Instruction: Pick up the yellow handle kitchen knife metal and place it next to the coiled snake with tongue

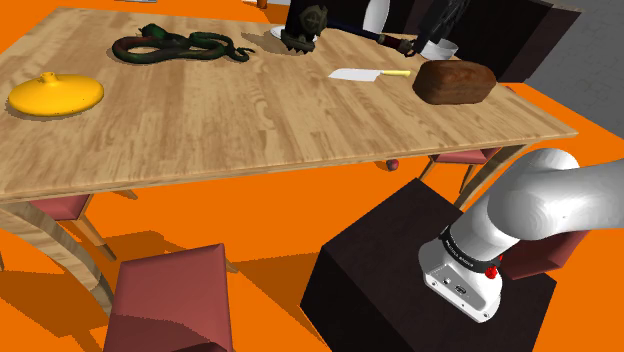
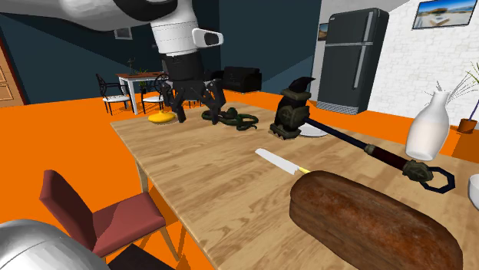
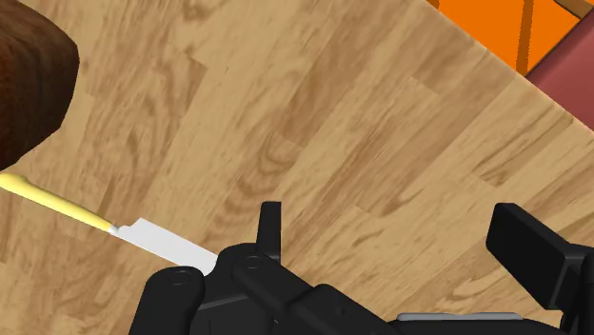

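— Closest to the lens is my pincer, its two black fingers spread wide, with nothing between them but the bare tabletop below.

— And the knife?

— The yellow-handled kitchen knife lies flat on the wood, outside that gap. It is off past one finger, on the side of the brown bread loaf. Its blade tip slips out of sight behind the body of my hand, and the handle points away toward the loaf.

— How does it lie relative to your fingers?

— Nearly along the line that joins them. Closing like this would, I judge, pinch it along its length. I expect to need a shift toward the loaf and about a quarter turn of the wrist, so the fingers straddle the handle across its width before I descend.

— And the goal?

— In the shoulder view the knife sits upper right of centre and the coiled snake at the upper left, well apart along the far side of the tabletop. Nothing is picked up yet.
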Robot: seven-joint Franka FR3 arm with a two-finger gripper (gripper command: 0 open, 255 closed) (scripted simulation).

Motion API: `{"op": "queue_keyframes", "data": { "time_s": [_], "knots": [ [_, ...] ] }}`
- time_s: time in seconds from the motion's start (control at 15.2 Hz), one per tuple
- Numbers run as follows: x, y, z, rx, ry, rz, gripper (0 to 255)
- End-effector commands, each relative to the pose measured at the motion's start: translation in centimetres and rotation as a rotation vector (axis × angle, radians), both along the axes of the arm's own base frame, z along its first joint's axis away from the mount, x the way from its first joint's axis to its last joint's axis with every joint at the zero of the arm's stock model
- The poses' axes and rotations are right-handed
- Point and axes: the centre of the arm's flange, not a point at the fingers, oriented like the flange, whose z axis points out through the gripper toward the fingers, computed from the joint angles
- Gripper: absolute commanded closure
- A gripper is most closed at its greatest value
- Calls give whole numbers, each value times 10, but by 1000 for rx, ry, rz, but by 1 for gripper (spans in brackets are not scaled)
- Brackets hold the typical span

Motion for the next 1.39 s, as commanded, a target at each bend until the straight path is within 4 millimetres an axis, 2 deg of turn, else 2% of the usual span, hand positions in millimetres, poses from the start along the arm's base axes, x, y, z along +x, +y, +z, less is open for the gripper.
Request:
{"op": "queue_keyframes", "data": {
  "time_s": [0.0,0.33,0.73,1.32],
  "knots": [
    [0,0,0,0,0,0,0],
    [31,-54,-29,-22,27,199,0],
    [81,-109,-64,-49,60,437,0],
    [175,-169,-118,-89,108,795,0]
  ]
}}
